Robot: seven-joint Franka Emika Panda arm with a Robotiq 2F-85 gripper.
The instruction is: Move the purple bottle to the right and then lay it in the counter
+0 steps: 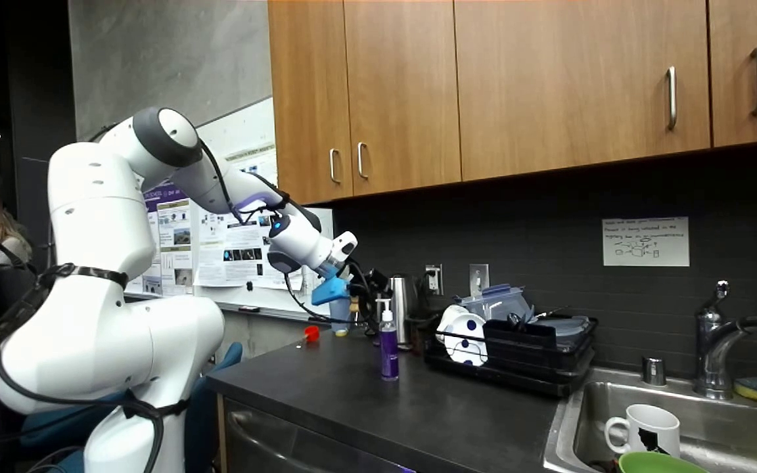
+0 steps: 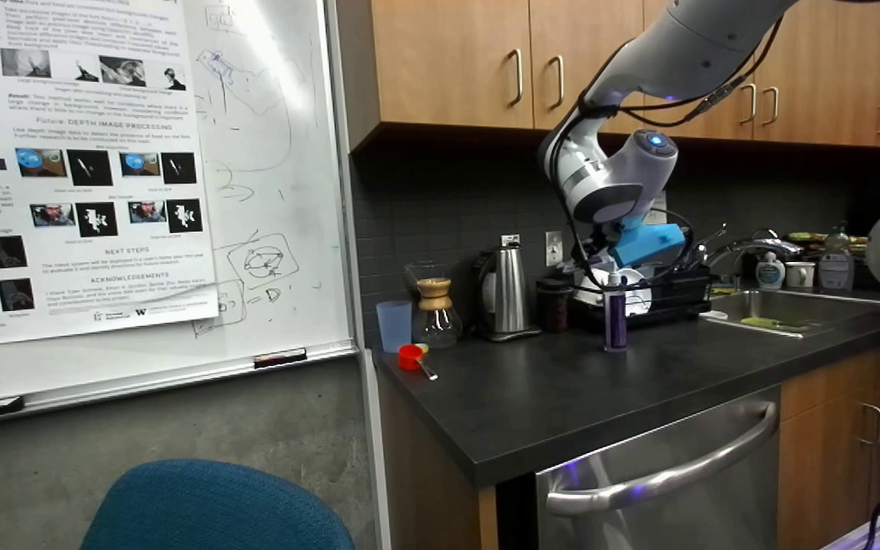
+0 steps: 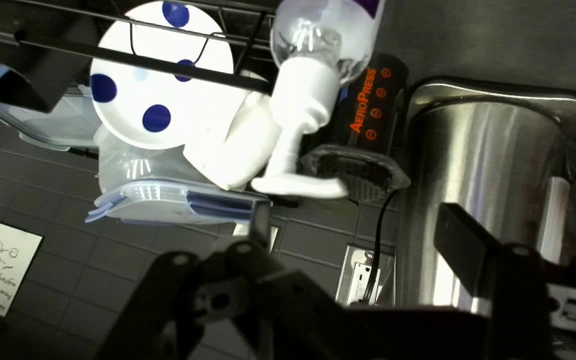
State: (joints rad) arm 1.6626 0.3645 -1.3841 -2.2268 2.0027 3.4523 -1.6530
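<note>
The purple bottle [image 1: 389,351] stands upright on the dark counter [image 1: 326,387] with its white pump on top. In an exterior view it stands in front of the dish rack, also upright [image 2: 616,321]. In the wrist view, which looks upside down, the bottle's clear shoulder and white pump [image 3: 305,85] show at the top centre. My gripper [image 3: 353,222] is open, its two fingers wide apart with nothing between them. The pump nozzle lies just beyond the finger gap. In an exterior view the gripper [image 1: 380,284] is beside the pump top and partly hidden. Contact cannot be told.
A steel kettle [image 2: 507,294] and a dark AeroPress [image 3: 368,110] stand behind the bottle. A black dish rack [image 1: 516,355] with plates and containers is beside it, then the sink [image 1: 575,420]. A red scoop [image 2: 410,357], blue cup [image 2: 394,326] and glass coffee maker [image 2: 437,325] stand near the counter's end.
</note>
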